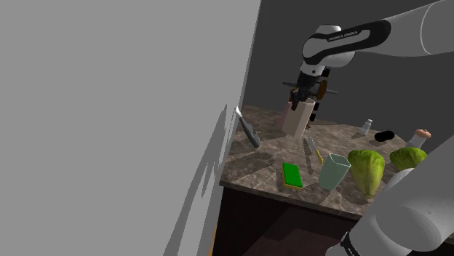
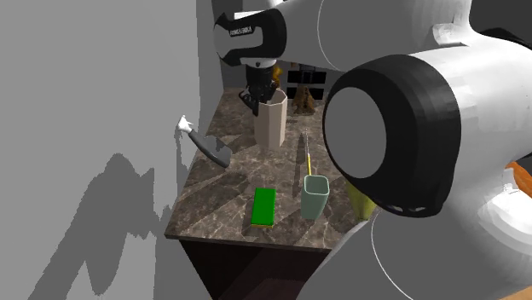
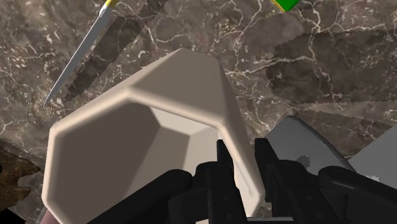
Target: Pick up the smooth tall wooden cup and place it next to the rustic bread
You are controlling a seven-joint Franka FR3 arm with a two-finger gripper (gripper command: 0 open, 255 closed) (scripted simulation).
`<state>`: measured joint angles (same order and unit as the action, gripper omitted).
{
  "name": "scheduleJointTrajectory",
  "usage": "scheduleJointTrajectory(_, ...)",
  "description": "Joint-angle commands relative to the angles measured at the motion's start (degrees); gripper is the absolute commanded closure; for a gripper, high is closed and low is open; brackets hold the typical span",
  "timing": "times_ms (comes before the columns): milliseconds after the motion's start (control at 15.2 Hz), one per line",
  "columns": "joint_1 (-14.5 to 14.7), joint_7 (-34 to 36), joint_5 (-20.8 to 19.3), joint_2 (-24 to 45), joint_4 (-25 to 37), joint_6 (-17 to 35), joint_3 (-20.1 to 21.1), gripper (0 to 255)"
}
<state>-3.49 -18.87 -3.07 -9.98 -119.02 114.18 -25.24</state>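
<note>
Cup (image 1: 297,122): pinched by one wall only in the tool (image 3: 243,162), so liable to pivot or slip out onto the surface (image 1: 265,154) if moved fast.

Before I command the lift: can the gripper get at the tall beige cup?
Likely yes: the gripper is on the tall beige cup, jaws seemingly clasping its rim wall; nothing intervenes.

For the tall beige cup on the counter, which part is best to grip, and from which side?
Grip the tall beige cup by one flat rim wall, coming from above, one finger inside and one outside. It stands upright with its mouth open and its sides are flat facets. The gripper clasps it so.
</note>
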Motion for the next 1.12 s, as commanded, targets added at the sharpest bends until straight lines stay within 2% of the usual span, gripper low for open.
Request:
scheduleJointTrajectory(0, 0.0, 0.1, -0.1, -0.3, 1.5, -1.8, 0.1, 255)
scheduleJointTrajectory(1056, 0.3, 0.2, 0.1, -0.3, 13.9, -14.1, 0.6, 255)
